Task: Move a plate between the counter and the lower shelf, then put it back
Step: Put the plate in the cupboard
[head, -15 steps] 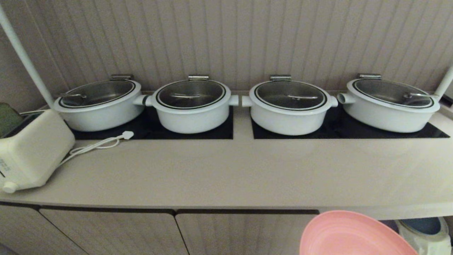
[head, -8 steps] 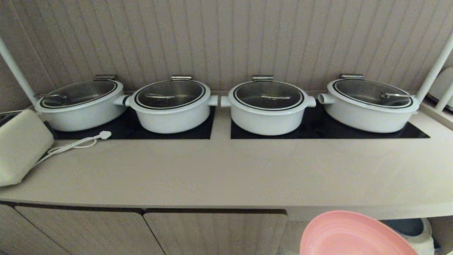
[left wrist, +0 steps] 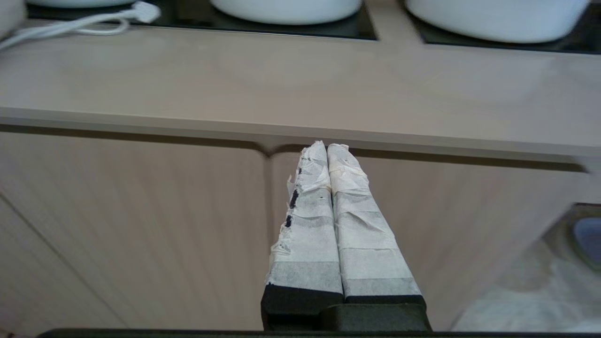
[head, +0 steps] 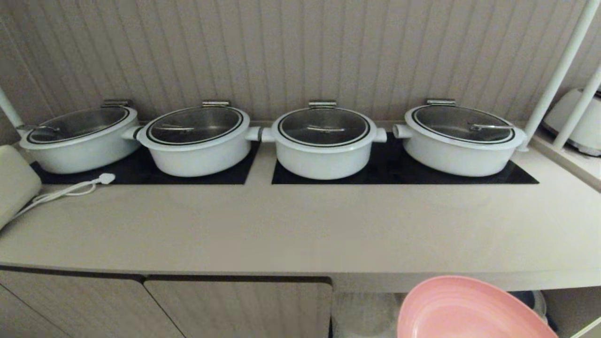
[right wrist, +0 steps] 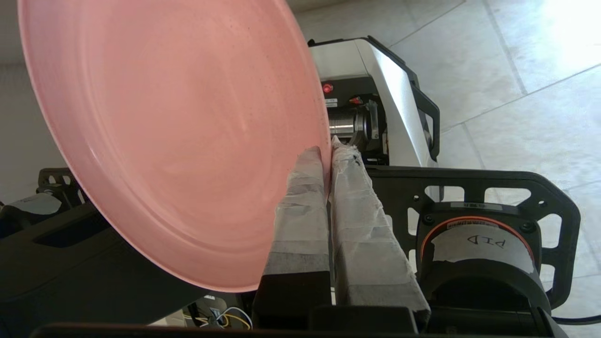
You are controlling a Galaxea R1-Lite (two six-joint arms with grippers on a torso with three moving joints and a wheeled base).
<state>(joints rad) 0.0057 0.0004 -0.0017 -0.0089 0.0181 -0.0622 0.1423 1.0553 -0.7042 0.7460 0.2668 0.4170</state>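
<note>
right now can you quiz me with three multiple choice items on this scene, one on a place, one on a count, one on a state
1. Where is the pink plate?
A. flat on the counter
B. held below the counter's front edge
C. on top of a pot

2. How many white pots stand on the counter?
A. two
B. three
C. four

3. What is the right gripper doing?
A. pinching the plate's rim
B. hanging open and empty
C. gripping a pot lid

Answers:
1 B, the head view shows the plate under the counter's edge.
2 C, four lidded pots stand in a row.
3 A, the right wrist view shows both fingers closed on the rim.
</note>
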